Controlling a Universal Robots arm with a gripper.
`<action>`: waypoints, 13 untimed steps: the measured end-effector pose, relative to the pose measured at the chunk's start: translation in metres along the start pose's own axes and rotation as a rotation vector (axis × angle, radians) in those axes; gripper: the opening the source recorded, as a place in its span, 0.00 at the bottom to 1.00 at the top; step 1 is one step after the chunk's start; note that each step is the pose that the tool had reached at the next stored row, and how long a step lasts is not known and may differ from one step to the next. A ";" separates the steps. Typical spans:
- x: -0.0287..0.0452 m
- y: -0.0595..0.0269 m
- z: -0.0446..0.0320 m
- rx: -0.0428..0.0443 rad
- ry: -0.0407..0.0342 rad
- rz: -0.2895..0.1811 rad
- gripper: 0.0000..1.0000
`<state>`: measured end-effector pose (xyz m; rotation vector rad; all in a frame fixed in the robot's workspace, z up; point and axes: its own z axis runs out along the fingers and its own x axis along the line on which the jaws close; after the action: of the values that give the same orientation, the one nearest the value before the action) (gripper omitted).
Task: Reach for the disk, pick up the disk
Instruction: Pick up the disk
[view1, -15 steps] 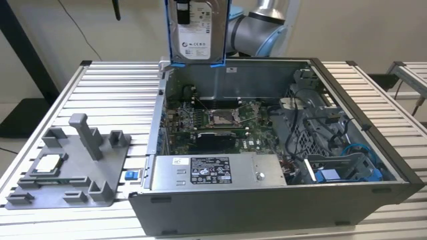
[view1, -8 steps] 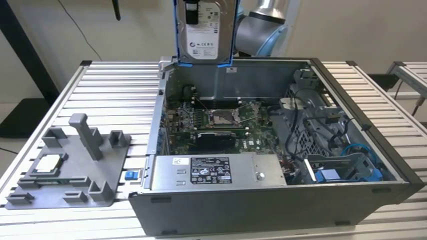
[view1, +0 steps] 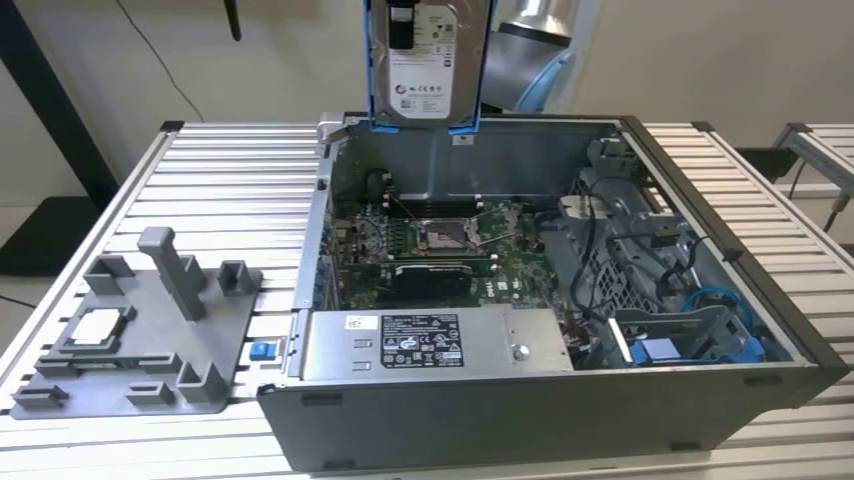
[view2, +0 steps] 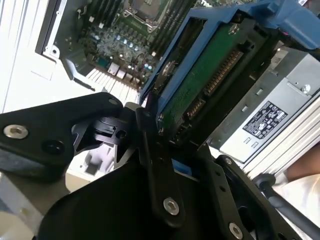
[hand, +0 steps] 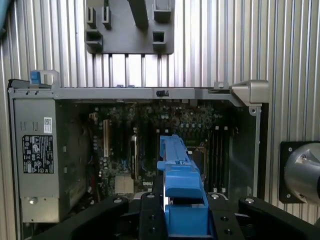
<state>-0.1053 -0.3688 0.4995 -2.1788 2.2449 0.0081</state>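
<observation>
Hand gripping hard drive, dangling above open computer case; slipping grip risks drive dropping onto motherboard.

The arm's grey wrist hangs at twelve o'clock in the exterior view; the gripper points downward, its black fingers clamped on the disk.

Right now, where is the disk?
The disk hangs upright at the top centre of the exterior view, lifted above the rear wall of the open computer case; in both wrist views the gripper is clamped on its blue bracket.
</observation>
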 end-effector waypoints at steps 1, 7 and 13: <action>-0.0001 -0.0021 0.0000 0.0000 0.0000 0.000 0.00; -0.0005 -0.0180 0.0003 0.0000 0.0001 0.000 0.00; -0.0012 -0.0421 0.0006 0.0000 0.0001 0.000 0.00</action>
<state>-0.0631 -0.3688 0.4991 -2.1788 2.2449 0.0081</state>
